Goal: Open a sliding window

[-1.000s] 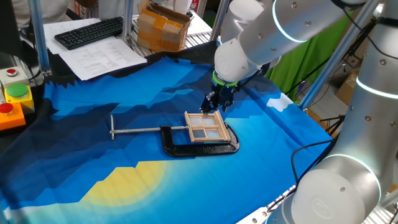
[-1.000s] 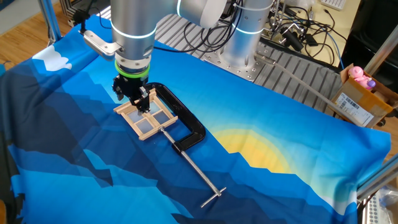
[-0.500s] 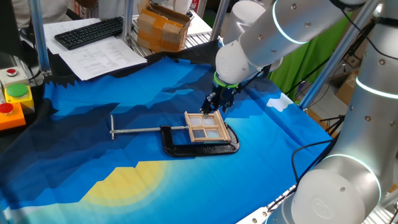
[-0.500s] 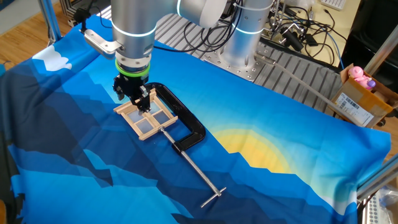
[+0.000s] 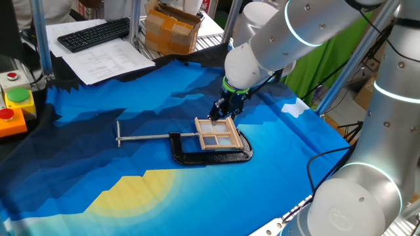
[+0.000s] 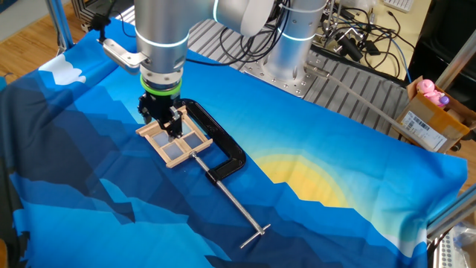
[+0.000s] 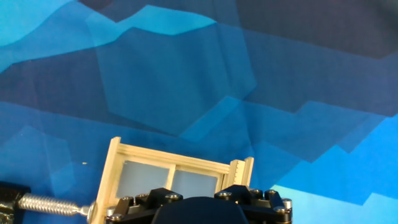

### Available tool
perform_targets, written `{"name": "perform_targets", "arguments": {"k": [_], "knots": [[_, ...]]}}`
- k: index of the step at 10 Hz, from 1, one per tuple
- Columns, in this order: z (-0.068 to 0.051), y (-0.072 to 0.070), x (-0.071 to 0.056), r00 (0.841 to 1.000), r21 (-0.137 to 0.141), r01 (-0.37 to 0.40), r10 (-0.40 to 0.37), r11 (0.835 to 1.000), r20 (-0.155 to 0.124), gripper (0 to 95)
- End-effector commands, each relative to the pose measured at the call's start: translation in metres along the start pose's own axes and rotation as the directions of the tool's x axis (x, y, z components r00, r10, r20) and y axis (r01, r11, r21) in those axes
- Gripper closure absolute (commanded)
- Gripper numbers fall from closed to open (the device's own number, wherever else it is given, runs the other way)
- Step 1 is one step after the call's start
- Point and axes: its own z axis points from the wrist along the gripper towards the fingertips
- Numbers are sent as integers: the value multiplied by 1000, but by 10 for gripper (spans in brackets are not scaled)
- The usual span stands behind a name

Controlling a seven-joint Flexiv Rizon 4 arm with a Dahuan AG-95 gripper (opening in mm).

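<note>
Gripper points straight down over the far edge of the sliding window, jaws set wide, nothing held. Fingertips sit just above or at the wooden frame; contact can't be told from these views. In the hand view the gripper body covers the btm centre, w/ the window's tan frame and pale-blue panes showing just beyond it.

Window lies flat on the blue patterned cloth covering the surface, inside the mouth of a black C-clamp. Clamp's long screw bar runs away from the window, ending in a T-handle.

Well apart from the window, beyond the cloth: keyboard, papers, cardboard box, a box w/ coloured buttons; cables behind the arm base.
</note>
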Motion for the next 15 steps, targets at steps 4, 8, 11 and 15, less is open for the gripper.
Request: {"name": "perform_targets", "arguments": {"k": [4,8,11,15], "knots": [[1,-2,-1,1000,58,-3,2,998,10,190],[2,-3,-2,1000,71,0,-1,998,14,190],[6,-3,-2,1000,83,7,-9,997,21,190],[7,-4,-3,999,98,17,-20,995,28,190]]}}
